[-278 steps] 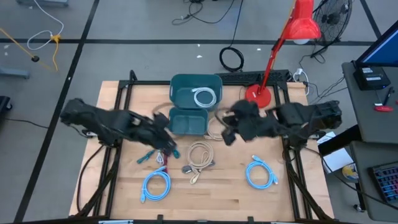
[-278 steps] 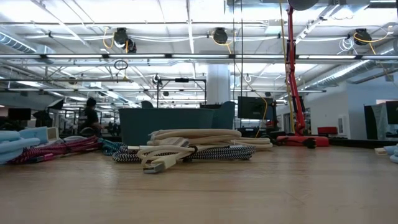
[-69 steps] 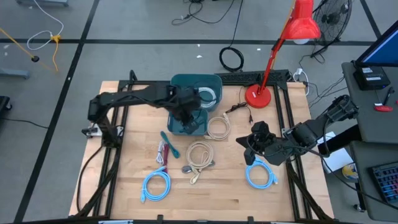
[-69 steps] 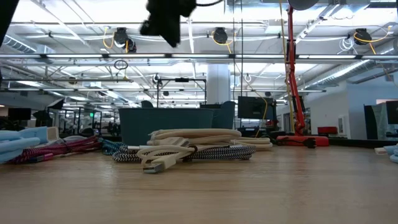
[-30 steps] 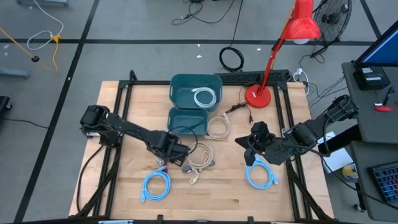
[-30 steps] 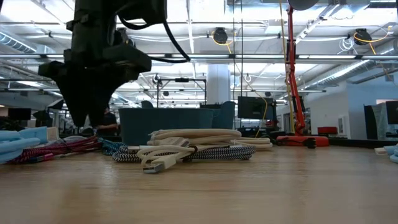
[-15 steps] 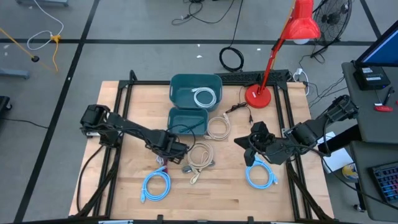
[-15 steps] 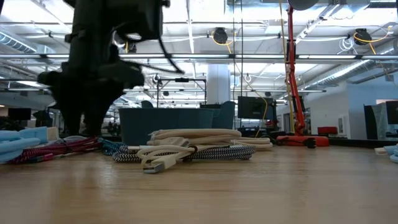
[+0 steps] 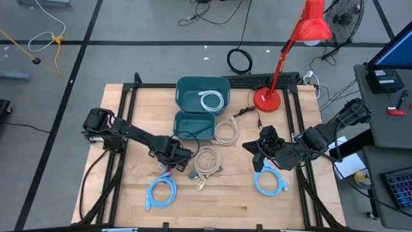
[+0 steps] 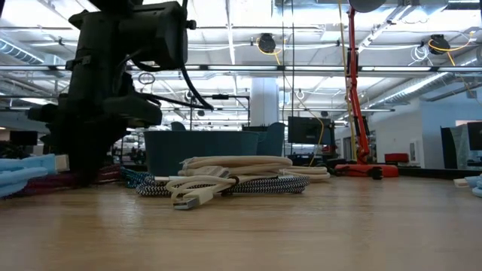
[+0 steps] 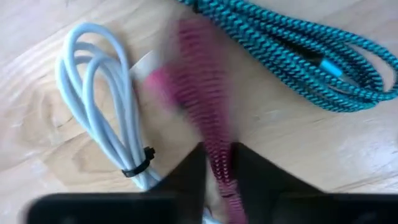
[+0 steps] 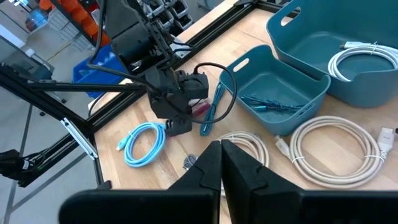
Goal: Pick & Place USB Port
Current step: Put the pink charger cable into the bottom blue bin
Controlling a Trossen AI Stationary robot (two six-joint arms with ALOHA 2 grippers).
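The left gripper (image 11: 217, 163) has just dropped beside the small bin (image 9: 194, 124), jaws closing on the pink cable (image 11: 205, 112); lifting comes next.

high view straight down over the whole table (image 9: 129, 193), both arms inside it; low view level at tabletop height, facing across a beige cable coil (image 10: 226, 177) into the room behind. left wrist view pressed close above the wood, a pink cable (image 11: 208, 118) between its own fingers (image 11: 186, 180). right wrist view from farther back, past its fingers (image 12: 239, 177), sharing with the high view the small teal bin (image 12: 277, 87) and the left arm (image 12: 155, 62).
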